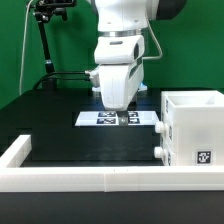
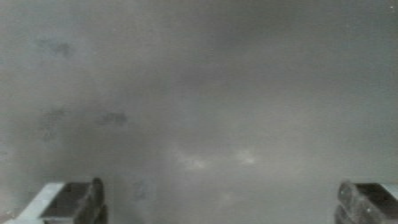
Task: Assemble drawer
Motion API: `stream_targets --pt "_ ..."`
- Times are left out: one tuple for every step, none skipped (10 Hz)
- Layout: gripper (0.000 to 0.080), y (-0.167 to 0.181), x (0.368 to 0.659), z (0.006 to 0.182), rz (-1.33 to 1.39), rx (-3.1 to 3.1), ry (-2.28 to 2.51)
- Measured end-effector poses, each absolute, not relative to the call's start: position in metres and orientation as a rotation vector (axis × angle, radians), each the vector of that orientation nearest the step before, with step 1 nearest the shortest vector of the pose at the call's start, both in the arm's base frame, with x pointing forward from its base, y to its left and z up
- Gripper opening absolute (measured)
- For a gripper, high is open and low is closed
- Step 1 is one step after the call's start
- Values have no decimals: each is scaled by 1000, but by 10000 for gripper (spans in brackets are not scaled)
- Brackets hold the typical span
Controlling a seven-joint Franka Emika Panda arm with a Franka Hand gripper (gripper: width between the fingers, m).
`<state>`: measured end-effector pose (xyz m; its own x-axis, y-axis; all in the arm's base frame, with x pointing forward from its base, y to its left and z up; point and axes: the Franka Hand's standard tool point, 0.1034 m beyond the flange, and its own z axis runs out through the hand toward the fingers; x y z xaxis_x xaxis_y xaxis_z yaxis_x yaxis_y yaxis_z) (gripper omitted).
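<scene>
A white open-topped drawer box (image 1: 192, 128) stands at the exterior view's right, with a marker tag on its front and two small round studs on its left face. My gripper (image 1: 118, 108) hangs low over the table in front of the marker board (image 1: 100, 118) in the middle, well apart from the box. In the wrist view the gripper (image 2: 221, 205) shows both fingertips (image 2: 71, 203) spread far apart with nothing between them. That view is otherwise a blurred grey surface. No other loose drawer part shows.
A white L-shaped wall (image 1: 90, 172) runs along the front and up the exterior view's left side. A black stand with cables (image 1: 45, 40) rises at the back left. The table top is black.
</scene>
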<state>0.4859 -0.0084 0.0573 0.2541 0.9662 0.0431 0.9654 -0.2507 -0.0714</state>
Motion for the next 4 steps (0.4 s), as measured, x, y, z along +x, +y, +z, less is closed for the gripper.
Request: stream_targets --pt "649 -8 486 57 15 -2421 -1869" --pt "649 -8 486 57 15 -2421 -1869" --pt "649 -8 486 57 16 -2420 -1869" --pt "649 -8 485 57 16 -2420 -1869"
